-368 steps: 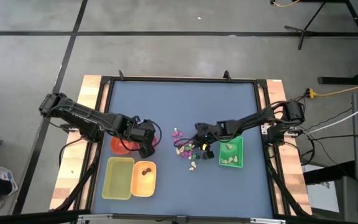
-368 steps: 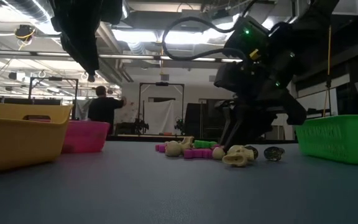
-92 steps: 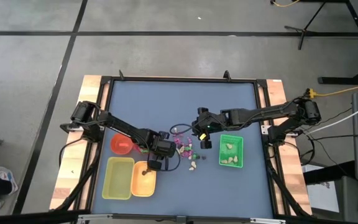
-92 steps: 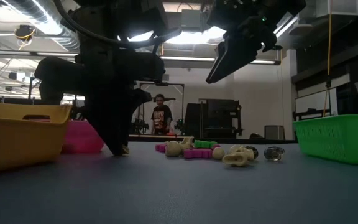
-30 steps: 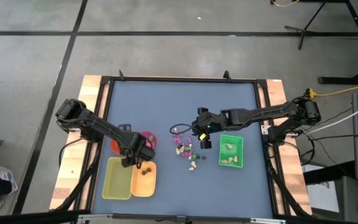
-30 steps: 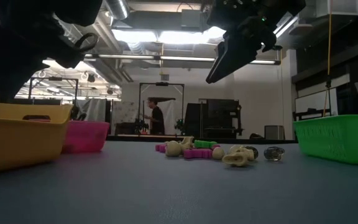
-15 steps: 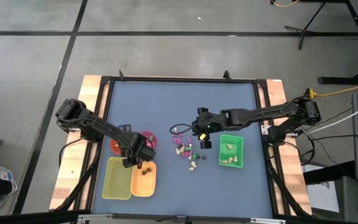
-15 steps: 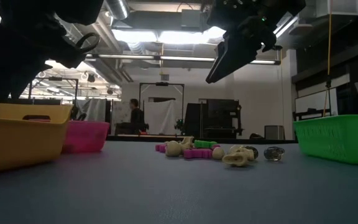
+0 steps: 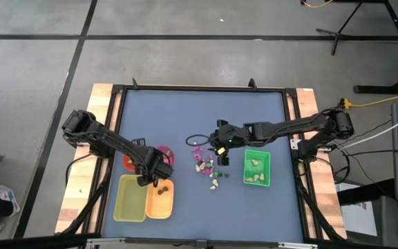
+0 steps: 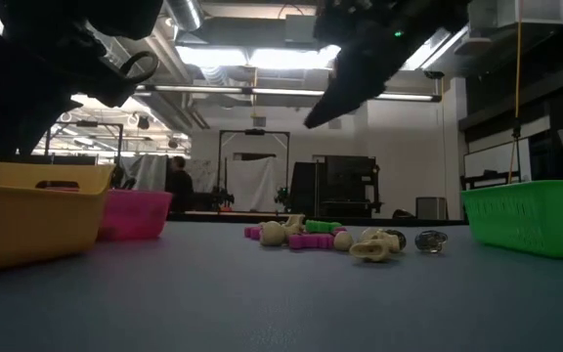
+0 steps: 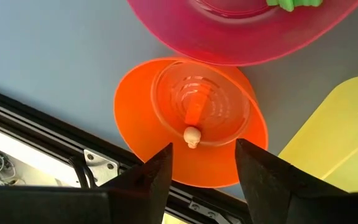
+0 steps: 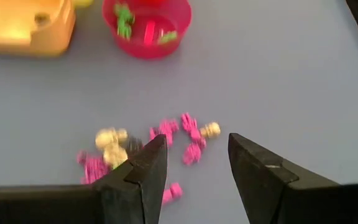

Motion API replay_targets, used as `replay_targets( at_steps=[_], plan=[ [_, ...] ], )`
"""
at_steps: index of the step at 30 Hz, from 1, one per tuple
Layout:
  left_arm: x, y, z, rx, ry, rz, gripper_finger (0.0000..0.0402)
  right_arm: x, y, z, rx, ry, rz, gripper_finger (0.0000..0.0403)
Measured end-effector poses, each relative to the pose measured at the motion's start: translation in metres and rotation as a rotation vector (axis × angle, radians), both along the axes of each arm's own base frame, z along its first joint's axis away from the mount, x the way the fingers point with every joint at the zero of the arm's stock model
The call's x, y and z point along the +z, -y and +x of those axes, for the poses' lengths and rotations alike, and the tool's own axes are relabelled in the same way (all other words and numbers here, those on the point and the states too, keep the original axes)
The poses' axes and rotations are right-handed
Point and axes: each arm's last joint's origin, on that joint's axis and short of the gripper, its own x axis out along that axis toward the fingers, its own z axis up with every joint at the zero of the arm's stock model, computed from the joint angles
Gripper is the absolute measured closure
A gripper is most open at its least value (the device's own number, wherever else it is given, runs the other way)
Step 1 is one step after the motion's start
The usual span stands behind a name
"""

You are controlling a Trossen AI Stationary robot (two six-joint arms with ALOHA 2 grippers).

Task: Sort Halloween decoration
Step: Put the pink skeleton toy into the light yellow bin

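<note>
Since half a second ago the right gripper has shifted slightly toward the frame's left in the high view, and in the low view its dark silhouette now sits more toward the upper centre; the left arm has not moved. The right gripper's fingers stand apart with nothing between them, hanging above the loose pile of Halloween decoration at the middle of the blue table. The left gripper, released and empty, hovers at the lower left by the yellow tray; its fingers frame the orange bowl, which holds a small cream piece. The pink bowl lies just beside the orange one, with green pieces inside. The green tray sits right of the pile. The upper half of the table lies open, as does the strip along its lower edge right of the yellow tray.
</note>
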Motion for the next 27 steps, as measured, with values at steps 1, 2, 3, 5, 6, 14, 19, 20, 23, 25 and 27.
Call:
replay_targets(
  at_steps=[1,2,3,5,6,14,19,20,23,25,27],
  plan=[
    [0.0,0.0,0.0,0.0,0.001,0.0,0.0244,-0.003,0.0,0.003,-0.009,0.011,0.01,0.0233],
    [0.0,0.0,0.0,0.003,0.003,0.0,0.0244,-0.007,0.0,0.006,-0.017,0.008,0.018,0.0233],
    [0.0,0.0,0.0,0.008,0.004,0.003,0.0244,-0.012,0.0,0.009,-0.024,0.008,0.027,0.0233],
    [-0.001,0.0,0.0,0.022,0.01,0.008,0.0244,-0.022,-0.001,0.015,-0.04,-0.002,0.044,0.0233],
    [-0.001,0.0,0.0,0.024,0.011,0.01,0.0244,-0.028,-0.001,0.017,-0.049,-0.013,0.052,0.0233],
    [-0.002,0.001,0.003,0.02,0.043,0.007,0.0244,-0.078,0.001,0.033,-0.163,-0.097,0.024,0.0233],
    [-0.002,0.001,0.004,0.02,0.057,0.002,0.0244,-0.099,0.005,0.039,-0.196,-0.117,0.008,0.0233],
    [-0.002,0.001,0.005,0.02,0.059,0.001,0.0244,-0.102,0.005,0.039,-0.2,-0.124,0.009,0.0233],
    [-0.002,0.001,0.005,0.02,0.06,0.001,0.0244,-0.108,0.007,0.041,-0.204,-0.123,0.013,0.0233],
    [-0.002,0.001,0.005,0.019,0.061,0.001,0.0244,-0.111,0.009,0.042,-0.201,-0.128,0.021,0.0233],
    [-0.002,0.001,0.005,0.02,0.061,0.001,0.0244,-0.114,0.009,0.043,-0.194,-0.127,0.029,0.0233]
  ],
)
